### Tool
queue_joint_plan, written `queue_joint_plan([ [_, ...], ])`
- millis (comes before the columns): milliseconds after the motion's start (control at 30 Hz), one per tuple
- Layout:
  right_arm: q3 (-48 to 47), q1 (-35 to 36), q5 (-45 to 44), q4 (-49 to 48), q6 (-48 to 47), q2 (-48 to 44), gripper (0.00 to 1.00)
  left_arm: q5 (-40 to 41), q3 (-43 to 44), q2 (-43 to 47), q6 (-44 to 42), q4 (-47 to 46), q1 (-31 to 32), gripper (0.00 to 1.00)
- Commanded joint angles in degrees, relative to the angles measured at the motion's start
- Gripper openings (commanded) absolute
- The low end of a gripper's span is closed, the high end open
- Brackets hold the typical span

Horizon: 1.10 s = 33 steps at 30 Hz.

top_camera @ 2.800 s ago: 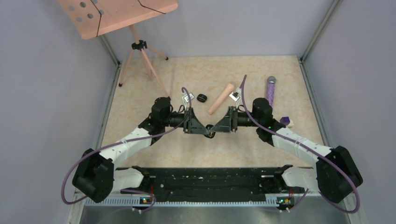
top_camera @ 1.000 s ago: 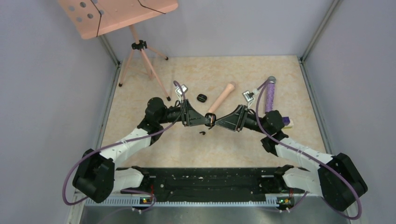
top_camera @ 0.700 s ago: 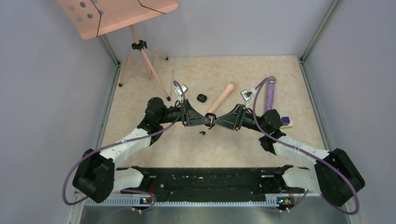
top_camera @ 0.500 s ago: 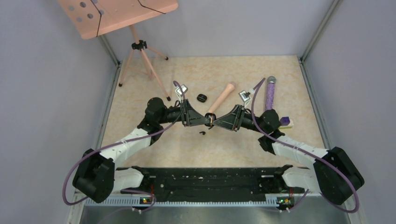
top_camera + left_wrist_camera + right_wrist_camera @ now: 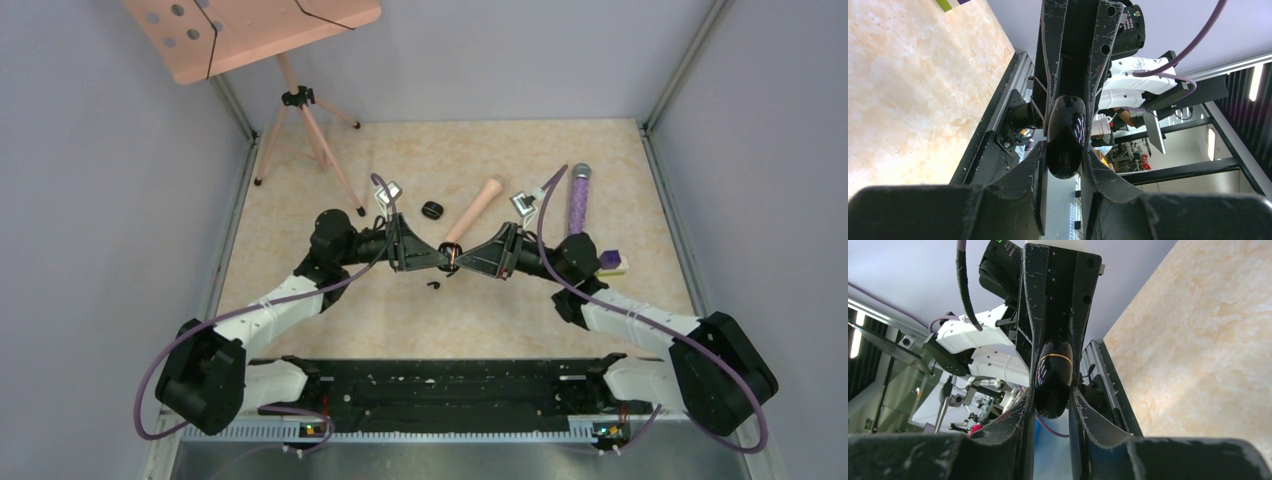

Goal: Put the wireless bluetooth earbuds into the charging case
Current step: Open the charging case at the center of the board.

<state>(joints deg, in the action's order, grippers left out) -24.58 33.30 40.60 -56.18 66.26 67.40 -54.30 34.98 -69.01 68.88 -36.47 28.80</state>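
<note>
Charging case [image 5: 1065, 137] pinched between left pincer [image 5: 1063, 172], right pincer [image 5: 1052, 412].

Left gripper [image 5: 1064, 151] fingers are clamping the glossy black charging case [image 5: 1066, 132] at its lower end. Right gripper [image 5: 1070, 112] fingers are pinching its upper end from opposite. Marbled beige tabletop [image 5: 908, 90] is showing at left.

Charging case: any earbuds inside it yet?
Cannot tell: the charging case shows only its glossy shell, pinched between left gripper and right gripper, so its interior is covered. One earbud lies on the table nearby.
</note>
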Motion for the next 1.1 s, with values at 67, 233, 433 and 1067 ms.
queue_joint_plan([
  [67, -1.5, 0.7, -0.5, -3.7, -0.2, 0.3, 0.15, -1.1, -0.4, 0.9, 0.0, -4.4, 0.1, 0.00],
  [233, -0.1, 0.7, -0.7, -4.4, 0.1, -0.2, 0.00, -1.6, -0.3, 0.9, 0.0, -4.8, 0.1, 0.00],
  [433, 1.4, 0.5, -0.6, -5.9, 1.5, -1.3, 0.00, -1.5, 0.7, 0.9, -4.2, 0.7, 0.0, 0.00],
  [1067, -1.2, -1.4, -8.6, 34.8, -12.6, -15.3, 0.00, 7.2, 4.1, -3.7, -17.5, 21.7, -0.3, 0.87],
])
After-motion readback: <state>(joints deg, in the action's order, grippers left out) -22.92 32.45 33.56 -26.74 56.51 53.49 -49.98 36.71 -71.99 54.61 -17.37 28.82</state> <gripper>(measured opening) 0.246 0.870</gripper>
